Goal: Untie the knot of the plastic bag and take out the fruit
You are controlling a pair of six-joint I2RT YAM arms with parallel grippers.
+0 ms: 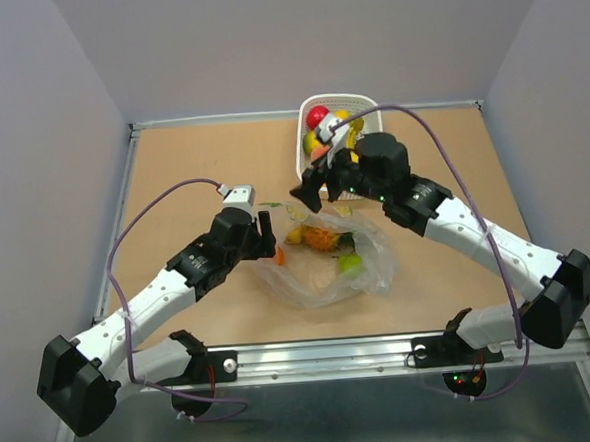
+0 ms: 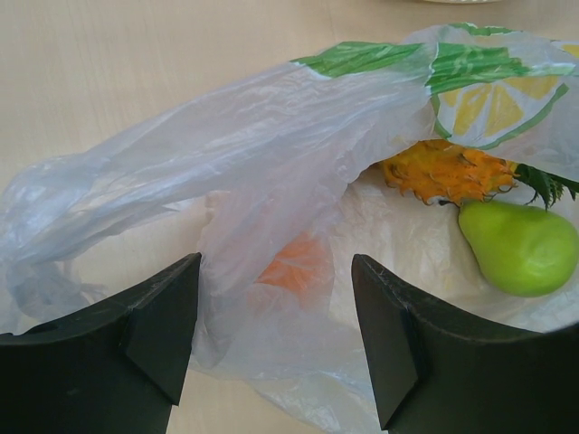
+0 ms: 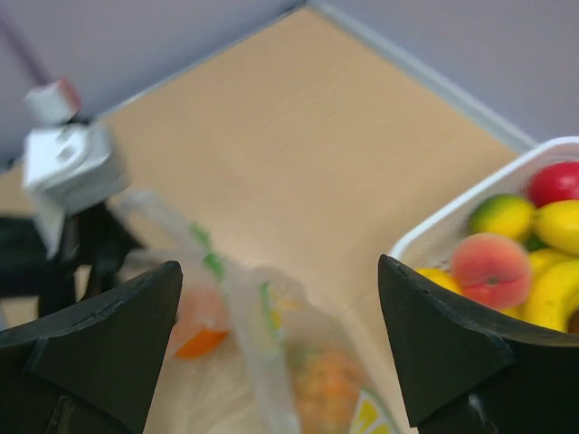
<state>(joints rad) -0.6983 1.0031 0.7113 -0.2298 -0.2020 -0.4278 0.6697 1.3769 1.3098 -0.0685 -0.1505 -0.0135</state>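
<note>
The plastic bag (image 1: 333,269) lies crumpled mid-table, and I can make out no knot. Through it show an orange (image 1: 279,254), a small pineapple (image 1: 321,237), a green fruit (image 1: 350,263) and a yellow fruit (image 1: 296,235). My left gripper (image 1: 268,245) is open at the bag's left end. In the left wrist view its jaws (image 2: 276,262) straddle a fold of the bag (image 2: 226,136) with the orange (image 2: 294,267) behind it. The pineapple (image 2: 443,172) and green fruit (image 2: 520,246) lie beyond. My right gripper (image 1: 313,192) is open and empty, raised over the bag's far edge (image 3: 279,264).
A white slotted basket (image 1: 305,145) stands at the back behind the right gripper, holding a red apple (image 1: 317,115), a peach (image 3: 490,268), bananas and other fruit. Its rim (image 3: 452,217) shows in the right wrist view. Raised rails edge the table.
</note>
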